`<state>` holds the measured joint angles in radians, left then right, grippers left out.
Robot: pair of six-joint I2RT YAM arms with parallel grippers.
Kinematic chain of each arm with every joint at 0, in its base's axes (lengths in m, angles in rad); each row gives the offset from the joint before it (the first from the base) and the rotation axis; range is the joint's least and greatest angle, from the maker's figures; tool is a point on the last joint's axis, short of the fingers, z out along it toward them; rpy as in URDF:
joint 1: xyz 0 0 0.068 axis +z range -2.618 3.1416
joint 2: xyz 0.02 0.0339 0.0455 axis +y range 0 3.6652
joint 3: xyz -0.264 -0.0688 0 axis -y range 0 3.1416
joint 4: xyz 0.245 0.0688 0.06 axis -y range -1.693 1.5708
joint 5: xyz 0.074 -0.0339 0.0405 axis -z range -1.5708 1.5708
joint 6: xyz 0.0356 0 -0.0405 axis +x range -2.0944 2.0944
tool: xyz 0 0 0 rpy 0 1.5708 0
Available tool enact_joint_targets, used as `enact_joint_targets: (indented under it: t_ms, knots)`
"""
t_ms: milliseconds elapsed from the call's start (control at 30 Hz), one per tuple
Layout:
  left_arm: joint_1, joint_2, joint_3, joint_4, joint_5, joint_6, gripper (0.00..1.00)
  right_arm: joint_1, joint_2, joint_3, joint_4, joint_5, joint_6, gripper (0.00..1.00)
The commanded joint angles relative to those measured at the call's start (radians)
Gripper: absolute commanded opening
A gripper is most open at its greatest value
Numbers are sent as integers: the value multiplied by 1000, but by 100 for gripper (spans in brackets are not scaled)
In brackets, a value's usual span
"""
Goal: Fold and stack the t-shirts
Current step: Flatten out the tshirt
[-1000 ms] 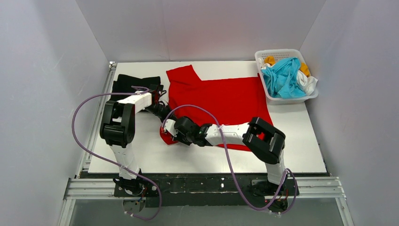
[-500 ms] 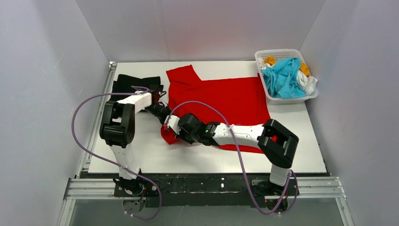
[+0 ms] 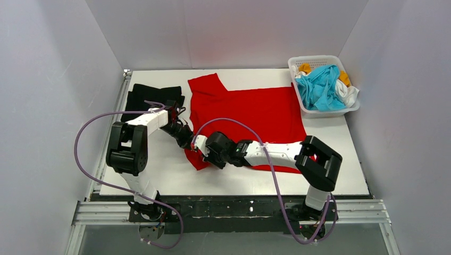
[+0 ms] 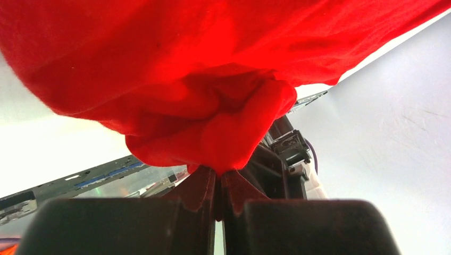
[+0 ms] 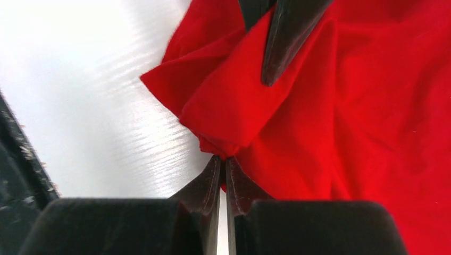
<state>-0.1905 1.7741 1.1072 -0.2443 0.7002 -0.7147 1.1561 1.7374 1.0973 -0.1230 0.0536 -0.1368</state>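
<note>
A bright red t-shirt (image 3: 260,109) lies spread over the middle of the white table, its near-left corner bunched and lifted. My left gripper (image 3: 189,141) is shut on a wad of that red cloth (image 4: 213,127), pinched at the fingertips (image 4: 219,172). Right beside it, my right gripper (image 3: 198,154) is shut on a folded red edge (image 5: 234,122) at its tips (image 5: 223,159). The left gripper's dark finger (image 5: 282,42) shows just above that fold. A folded black t-shirt (image 3: 151,95) lies at the back left.
A white lattice basket (image 3: 319,58) at the back right holds crumpled cyan (image 3: 319,87), white (image 3: 348,94) and orange-yellow (image 3: 305,68) shirts. Grey walls close in the table (image 3: 159,180) on three sides. Purple cables loop off both arms.
The right gripper has shut on the red shirt's near-left edge. Both grippers have shifted a little toward the near right, dragging the bunched corner along.
</note>
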Motion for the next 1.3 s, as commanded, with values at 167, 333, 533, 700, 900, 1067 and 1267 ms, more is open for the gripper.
enact_joint_targets:
  t_ms: [167, 333, 533, 700, 900, 1067, 1267]
  knots:
    - [6, -39, -35, -125, -7, 22, 0, 1, 35, 24, -33, -13, 30, 23]
    - [7, -42, -40, -125, -10, 24, 0, 1, 15, 8, -27, -9, 46, 19]
    - [7, -50, -42, -128, -11, 24, 0, 1, -13, 8, -59, -32, 57, 24]
    - [7, -48, -39, -133, -18, 29, 0, 1, -28, 5, -78, -24, 60, 26]
    - [7, -41, -37, -139, -22, 31, 0, 1, -19, 7, -88, -38, 71, 28]
    - [7, -40, -30, -153, -34, 40, 0, 1, -7, 14, -104, -42, 81, 31]
    - [7, -44, -29, -157, -37, 42, 0, 1, -2, 12, -89, -39, 90, 30]
